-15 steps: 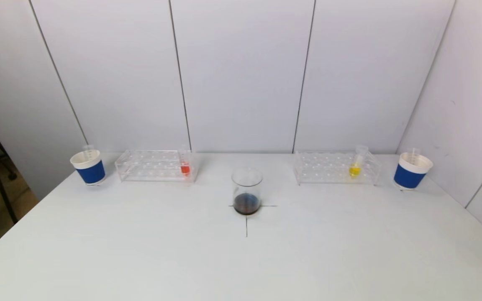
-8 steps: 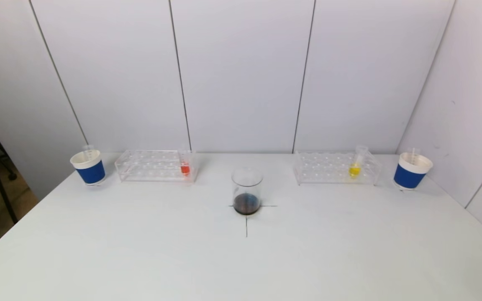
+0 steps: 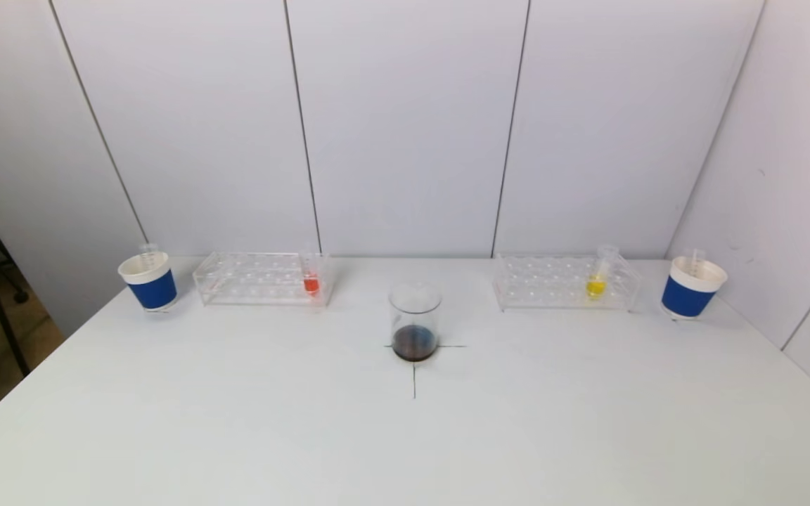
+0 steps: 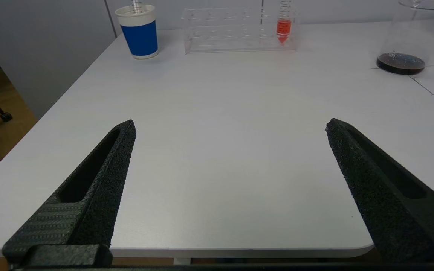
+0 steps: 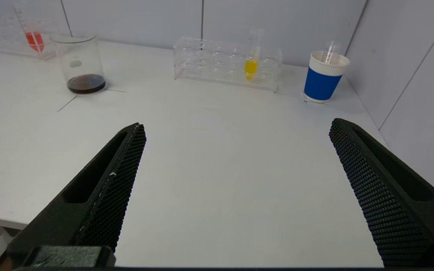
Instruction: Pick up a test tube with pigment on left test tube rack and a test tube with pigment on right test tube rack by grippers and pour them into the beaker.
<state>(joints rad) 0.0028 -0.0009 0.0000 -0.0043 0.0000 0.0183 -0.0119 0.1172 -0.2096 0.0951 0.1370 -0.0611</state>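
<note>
A glass beaker with dark liquid stands at the table's middle on a cross mark. The left clear rack holds a tube with orange-red pigment. The right clear rack holds a tube with yellow pigment. Neither gripper shows in the head view. My left gripper is open and empty over the near left table edge, far from the orange-red tube. My right gripper is open and empty over the near right of the table, far from the yellow tube.
A blue-and-white paper cup with an empty tube stands left of the left rack. Another such cup stands right of the right rack. White wall panels stand close behind and at the right. The table's left edge drops to the floor.
A dark arm part at the right edge of the head view one second ago has moved out of that view. The racks, tubes and beaker have not moved.
</note>
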